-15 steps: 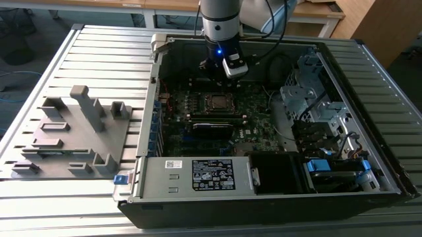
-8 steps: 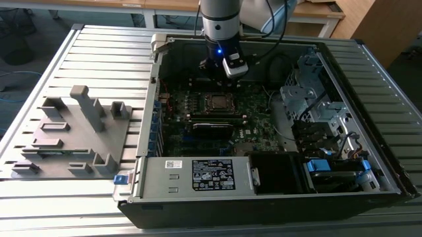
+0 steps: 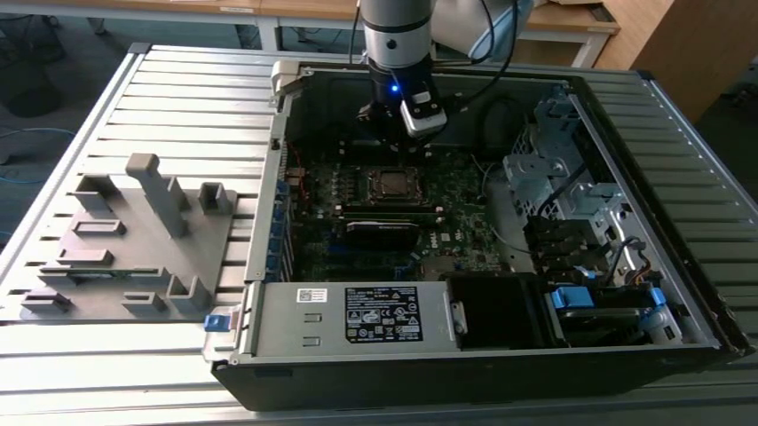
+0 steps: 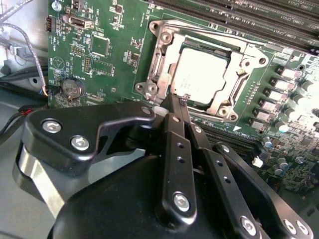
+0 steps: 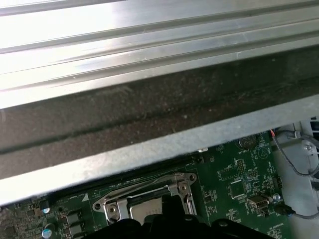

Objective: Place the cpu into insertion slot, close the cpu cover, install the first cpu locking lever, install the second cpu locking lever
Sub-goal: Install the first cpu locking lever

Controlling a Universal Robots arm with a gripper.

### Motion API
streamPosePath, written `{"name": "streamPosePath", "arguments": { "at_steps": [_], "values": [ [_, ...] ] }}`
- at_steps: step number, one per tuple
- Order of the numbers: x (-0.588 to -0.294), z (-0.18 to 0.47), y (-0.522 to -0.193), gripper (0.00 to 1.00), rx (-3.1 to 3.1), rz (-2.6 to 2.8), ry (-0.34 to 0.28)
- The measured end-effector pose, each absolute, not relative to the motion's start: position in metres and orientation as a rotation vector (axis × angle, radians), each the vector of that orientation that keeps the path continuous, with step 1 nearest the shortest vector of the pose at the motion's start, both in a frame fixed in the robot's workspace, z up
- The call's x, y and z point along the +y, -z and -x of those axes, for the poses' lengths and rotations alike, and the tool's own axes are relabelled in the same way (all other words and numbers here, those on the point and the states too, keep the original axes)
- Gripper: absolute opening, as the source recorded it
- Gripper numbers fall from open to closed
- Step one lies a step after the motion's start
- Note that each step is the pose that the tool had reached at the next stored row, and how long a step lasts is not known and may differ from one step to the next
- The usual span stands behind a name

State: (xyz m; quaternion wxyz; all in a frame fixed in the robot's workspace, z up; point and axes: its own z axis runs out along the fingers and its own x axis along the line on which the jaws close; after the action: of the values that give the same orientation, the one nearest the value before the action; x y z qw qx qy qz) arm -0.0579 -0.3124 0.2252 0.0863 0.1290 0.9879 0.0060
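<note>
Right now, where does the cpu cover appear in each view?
Exterior view: the cpu cover sits mid-board inside the open case.
Second wrist view: the cover frames the cpu.
First wrist view: the cover lies just past the case rim.
Shared landmark: the green motherboard.

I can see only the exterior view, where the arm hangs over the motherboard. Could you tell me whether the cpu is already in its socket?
Observer: Yes. In the second wrist view the cpu lies flat in the insertion slot, silver top up.
Operator: Thank you. Is the cover down over it?
Observer: The cpu cover lies flat around the chip, which shows through its window.
Operator: And where is the gripper?
Observer: The gripper has its fingertips together at the edge of the cover's frame. I cannot tell whether they pinch anything.
</note>
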Motion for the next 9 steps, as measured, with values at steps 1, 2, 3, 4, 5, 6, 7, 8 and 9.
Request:
{"name": "streamPosePath", "arguments": {
  "at_steps": [1,2,3,4,5,6,7,8,9],
  "values": [
    [-0.3124,0.0579,-0.2252,0.10,2.944,-0.384,-0.018],
    [-0.3124,0.0579,-0.2252,0.10,2.944,-0.384,-0.018],
    [-0.3124,0.0579,-0.2252,0.10,2.946,-0.384,-0.017],
    [-0.3124,0.0579,-0.2252,0.10,2.950,-0.385,-0.016],
    [-0.3124,0.0579,-0.2250,0.10,2.955,-0.386,-0.015],
    [-0.3124,0.0579,-0.2248,0.10,2.963,-0.387,-0.014],
    [-0.3124,0.0579,-0.2246,0.10,2.971,-0.388,-0.013],
    [-0.3124,0.0578,-0.2244,0.10,2.980,-0.389,-0.011],
    [-0.3124,0.0578,-0.2241,0.10,2.991,-0.390,-0.008]
  ]
}}
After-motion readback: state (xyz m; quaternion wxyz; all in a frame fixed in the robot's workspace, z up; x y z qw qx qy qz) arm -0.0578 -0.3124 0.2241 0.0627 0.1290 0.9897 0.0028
